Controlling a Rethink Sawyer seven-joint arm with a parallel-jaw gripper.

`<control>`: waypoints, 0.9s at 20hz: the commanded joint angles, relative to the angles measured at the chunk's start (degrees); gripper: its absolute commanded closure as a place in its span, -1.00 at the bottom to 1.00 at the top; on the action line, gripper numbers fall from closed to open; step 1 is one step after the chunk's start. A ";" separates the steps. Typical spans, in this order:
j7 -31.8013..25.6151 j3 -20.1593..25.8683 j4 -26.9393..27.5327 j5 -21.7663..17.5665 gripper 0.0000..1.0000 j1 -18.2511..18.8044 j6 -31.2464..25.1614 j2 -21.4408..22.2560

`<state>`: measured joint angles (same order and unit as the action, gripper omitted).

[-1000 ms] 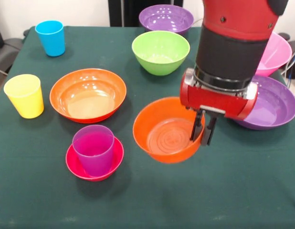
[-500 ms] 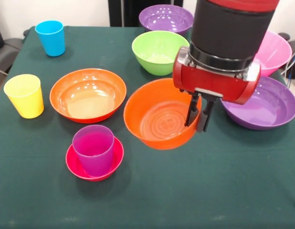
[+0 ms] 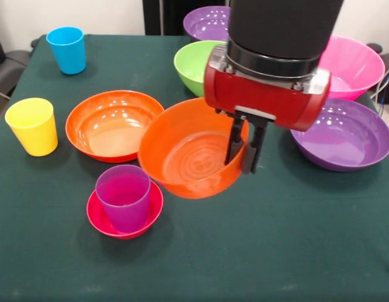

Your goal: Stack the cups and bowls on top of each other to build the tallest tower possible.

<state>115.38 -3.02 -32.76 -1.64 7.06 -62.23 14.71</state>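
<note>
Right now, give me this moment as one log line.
pincer: shut on small orange bowl rim | bowl: lifted, tilted | tower: purple cup in red bowl

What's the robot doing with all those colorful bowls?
The robot's gripper is pinching the rim of a small orange bowl and holding it up above the table. Close by, a purple cup already sits inside a red bowl. That is the only stack so far.

Lime green bowl (image 3: 193, 68) and far purple bowl (image 3: 207, 24) partly, perhaps half, behind arm (image 3: 279, 31).
</note>
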 commanded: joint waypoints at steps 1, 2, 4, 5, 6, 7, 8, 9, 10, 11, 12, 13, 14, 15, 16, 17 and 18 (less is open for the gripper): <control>-16.17 7.37 0.08 -1.03 1.00 2.23 -5.98 -2.42; -16.79 7.56 -0.05 -1.01 1.00 2.56 -6.00 -2.37; -17.61 7.94 1.16 -1.13 1.00 3.03 -6.80 -3.06; -17.67 8.03 1.27 -1.17 1.00 3.23 -6.97 -3.17; -18.09 8.23 1.63 -1.27 1.00 3.43 -7.17 -3.36; -18.52 8.41 1.86 -1.36 1.00 3.62 -7.29 -3.50; -18.90 8.49 0.91 -1.32 1.00 3.83 -6.86 -3.00; -19.18 8.61 0.83 -1.37 1.00 3.99 -6.86 -2.96; -19.42 8.65 -0.08 -1.41 1.00 4.12 -6.38 -2.48; -19.50 8.72 -0.29 -1.49 1.00 4.21 -6.31 -2.37; -19.55 8.76 -0.95 -1.53 1.00 4.28 -5.81 -2.08; -19.73 8.80 -1.23 -1.61 1.00 4.36 -5.49 -1.98; -20.05 8.84 -1.46 -1.66 1.00 4.44 -5.22 -1.91; -20.42 8.91 -1.53 -1.69 1.00 4.57 -5.18 -1.92; -20.74 8.97 -1.35 -1.72 1.00 4.70 -5.29 -2.06; -21.01 9.02 -1.53 -1.69 1.00 4.83 -5.32 -2.00; -20.95 8.91 -1.98 -1.65 1.00 4.90 -5.34 -1.78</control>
<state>113.24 -1.33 -31.26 -1.67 11.25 -62.26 14.36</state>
